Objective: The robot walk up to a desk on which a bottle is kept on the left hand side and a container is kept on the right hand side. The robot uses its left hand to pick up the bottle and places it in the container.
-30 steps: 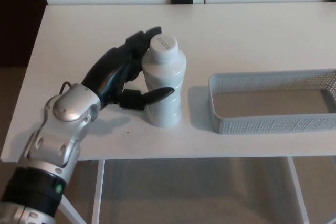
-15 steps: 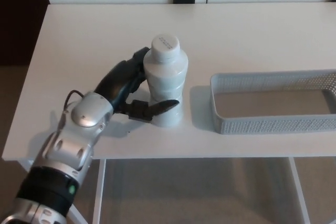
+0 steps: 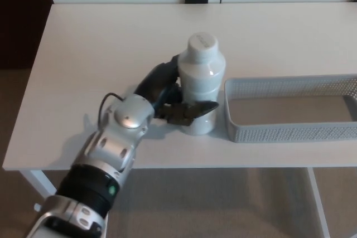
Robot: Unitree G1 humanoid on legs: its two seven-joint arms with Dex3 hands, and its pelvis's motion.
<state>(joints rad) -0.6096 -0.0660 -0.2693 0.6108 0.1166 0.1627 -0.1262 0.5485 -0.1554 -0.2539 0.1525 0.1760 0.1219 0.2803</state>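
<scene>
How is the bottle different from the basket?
The bottle is tall, smooth and closed with a cap; the basket is low, wide, open on top and full of little holes. The robot hand holds the bottle, while nothing touches the basket. Both are pale and sit by each other.

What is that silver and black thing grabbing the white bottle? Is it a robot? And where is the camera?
Yes, it is a robot. The camera sits on its head and looks down, so you see what the robot sees. The silver arm ends in a black robot hand, its left one, with a thumb and two thick fingers. They are wrapped around a white bottle with a white cap, which stands upright. The bottle is right next to a grey mesh basket, which looks empty. Everything is on a white desk. The robot's other hand is not in the picture.
</scene>
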